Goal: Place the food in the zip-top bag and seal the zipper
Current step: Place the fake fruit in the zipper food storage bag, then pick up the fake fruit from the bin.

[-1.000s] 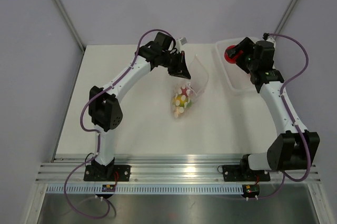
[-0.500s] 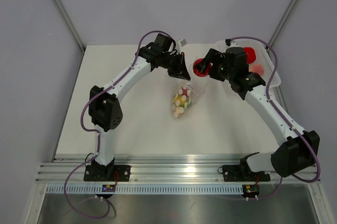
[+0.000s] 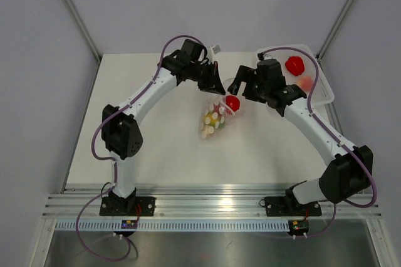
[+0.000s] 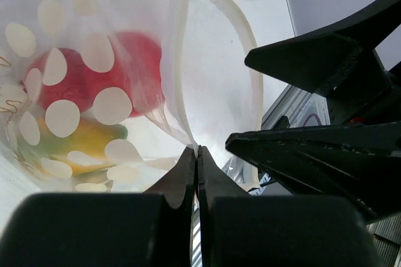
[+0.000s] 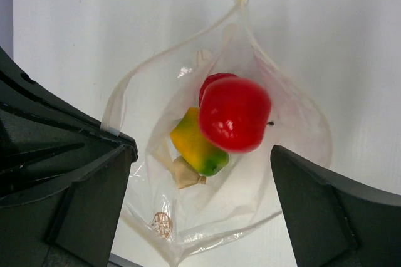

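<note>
Left claw [image 4: 197,154] is pinching the rim of the floppy clear polka-dot pouch [image 5: 294,123], right claw [image 5: 202,148] hanging wide open over a glossy red toy fruit [image 5: 235,113] inside.

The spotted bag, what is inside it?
In the bag: a red fruit at the mouth, a yellow-green fruit and a small beige piece. A second red fruit is mostly covered.

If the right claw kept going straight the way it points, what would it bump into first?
Most likely the red fruit, straight ahead between the open fingers of the right gripper, in the open mouth of the bag, above a yellow-green fruit. How far off it is I cannot tell.
</note>
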You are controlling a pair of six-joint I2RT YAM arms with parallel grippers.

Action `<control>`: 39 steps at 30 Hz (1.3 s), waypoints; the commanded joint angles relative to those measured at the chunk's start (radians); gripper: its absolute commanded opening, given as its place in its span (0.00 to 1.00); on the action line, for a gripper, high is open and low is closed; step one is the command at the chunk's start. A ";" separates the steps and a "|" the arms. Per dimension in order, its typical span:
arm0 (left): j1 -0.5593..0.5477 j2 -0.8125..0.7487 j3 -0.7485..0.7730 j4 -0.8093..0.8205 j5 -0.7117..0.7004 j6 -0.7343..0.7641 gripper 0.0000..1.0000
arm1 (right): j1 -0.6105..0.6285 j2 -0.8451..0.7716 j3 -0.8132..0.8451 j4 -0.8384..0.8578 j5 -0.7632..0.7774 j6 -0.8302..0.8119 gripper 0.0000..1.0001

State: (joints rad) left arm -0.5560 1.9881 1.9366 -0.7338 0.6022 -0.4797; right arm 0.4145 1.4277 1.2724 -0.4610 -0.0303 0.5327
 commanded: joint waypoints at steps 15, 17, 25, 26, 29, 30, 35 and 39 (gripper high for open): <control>0.005 -0.083 -0.008 0.022 -0.019 0.007 0.00 | -0.281 0.092 0.212 -0.076 0.348 -0.221 0.91; 0.005 -0.084 -0.002 0.013 -0.025 0.018 0.00 | -0.312 0.188 0.264 -0.087 0.412 -0.278 0.92; 0.005 -0.098 0.015 -0.010 -0.053 0.035 0.00 | -0.381 0.560 0.571 -0.185 0.635 -0.369 0.99; 0.005 -0.101 0.009 -0.010 -0.051 0.036 0.00 | -0.393 0.610 0.593 -0.194 0.639 -0.385 0.99; 0.005 -0.107 0.005 -0.013 -0.051 0.047 0.00 | -0.405 0.684 0.662 -0.200 0.667 -0.421 0.99; 0.004 -0.109 0.004 -0.013 -0.058 0.049 0.00 | -0.407 0.698 0.673 -0.200 0.668 -0.428 1.00; 0.005 -0.107 0.005 0.001 -0.050 0.050 0.00 | -0.450 0.775 0.734 -0.209 0.655 -0.451 1.00; 0.005 -0.098 0.007 0.004 -0.047 0.055 0.00 | -0.462 0.816 0.759 -0.203 0.633 -0.451 1.00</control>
State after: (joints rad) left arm -0.5560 1.9366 1.9324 -0.7685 0.5537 -0.4431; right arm -0.0360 2.2139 1.9770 -0.6655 0.5850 0.1013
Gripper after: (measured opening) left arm 0.005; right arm 0.993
